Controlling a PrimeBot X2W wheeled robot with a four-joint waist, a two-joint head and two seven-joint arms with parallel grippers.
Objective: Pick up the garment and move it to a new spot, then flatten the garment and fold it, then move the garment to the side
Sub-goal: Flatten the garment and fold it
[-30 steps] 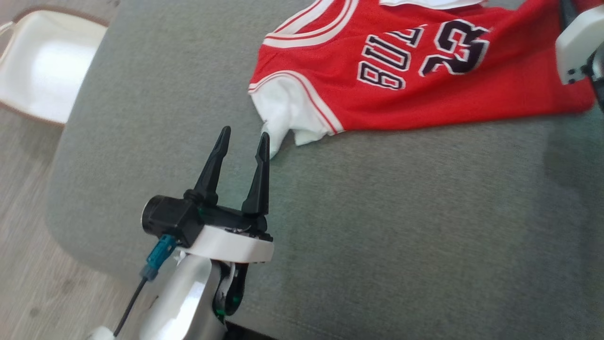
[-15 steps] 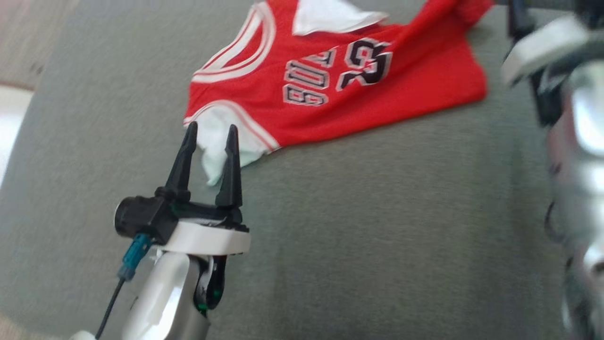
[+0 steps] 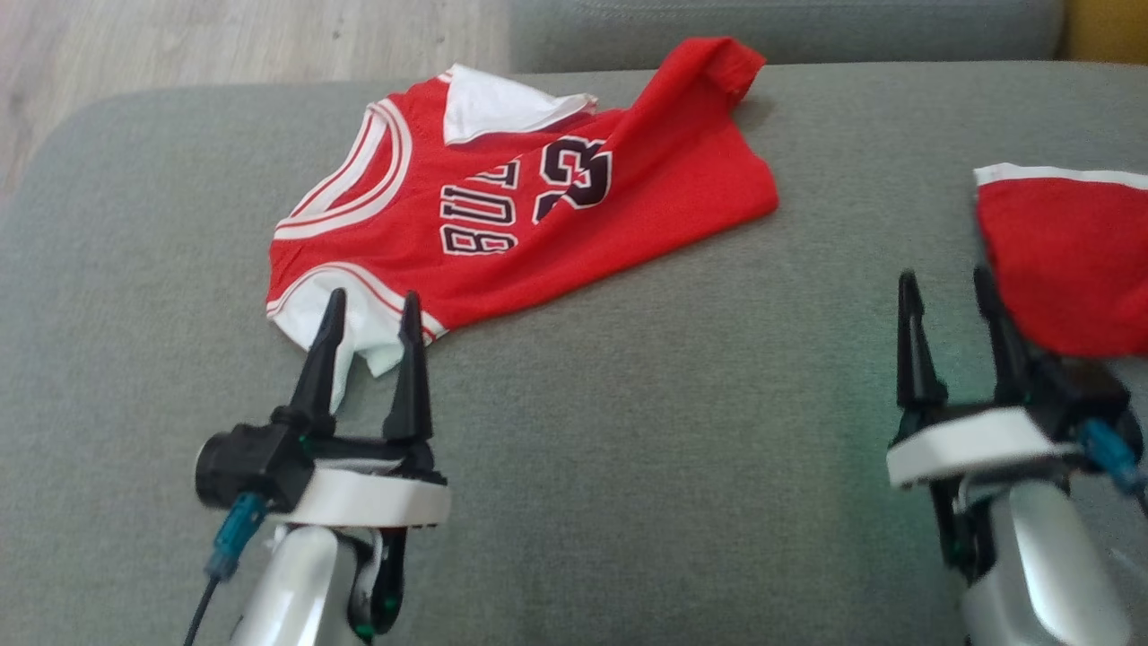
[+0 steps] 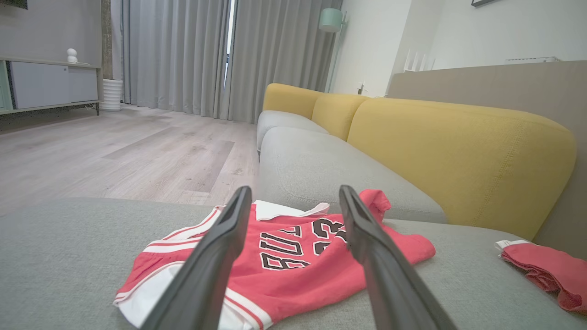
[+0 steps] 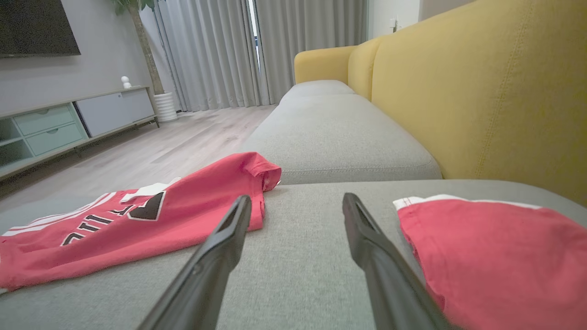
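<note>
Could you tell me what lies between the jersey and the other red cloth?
Bare grey cushion separates jersey and cloth, in the head view.

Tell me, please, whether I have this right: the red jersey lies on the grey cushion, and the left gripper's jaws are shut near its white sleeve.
Not quite: the left gripper has its jaws open, not shut, as the head view shows. The red jersey does lie on the grey cushion, with that gripper near its white sleeve.

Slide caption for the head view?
Open left pincer at the red jersey; open right pincer beside a second red garment, on grey sofa.
</note>
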